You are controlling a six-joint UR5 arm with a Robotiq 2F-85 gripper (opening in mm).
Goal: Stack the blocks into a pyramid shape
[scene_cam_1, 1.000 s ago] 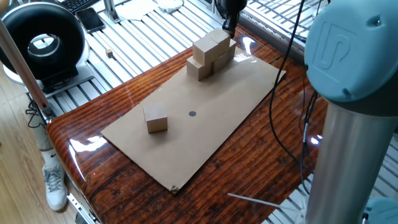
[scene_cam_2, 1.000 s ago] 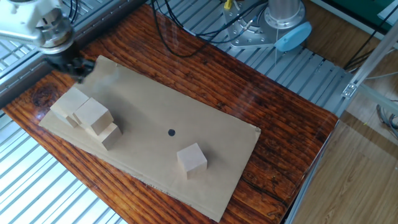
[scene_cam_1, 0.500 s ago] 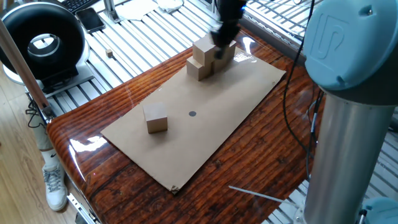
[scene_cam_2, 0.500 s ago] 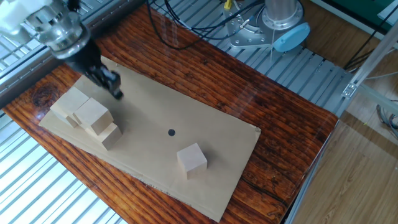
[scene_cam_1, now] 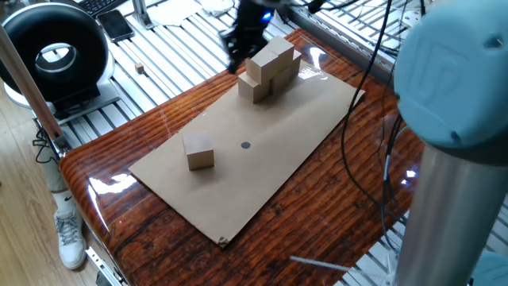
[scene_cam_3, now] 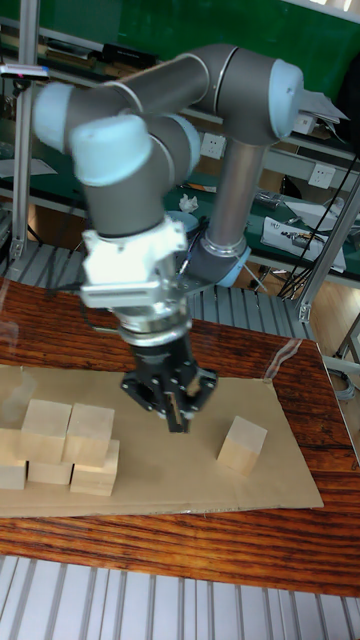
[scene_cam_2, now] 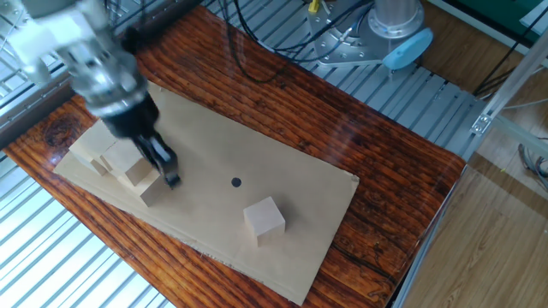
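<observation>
Fingers [scene_cam_3: 177, 413] pressed together, empty, hovering beside the stacked blocks [scene_cam_3: 62, 445].

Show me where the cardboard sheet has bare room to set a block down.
The cardboard sheet is bare around the black dot, between the block stack and the lone block. The strip along the far edge toward the arm base also looks free. It is crowded at the stack end, where the gripper hangs beside the blocks.
</observation>
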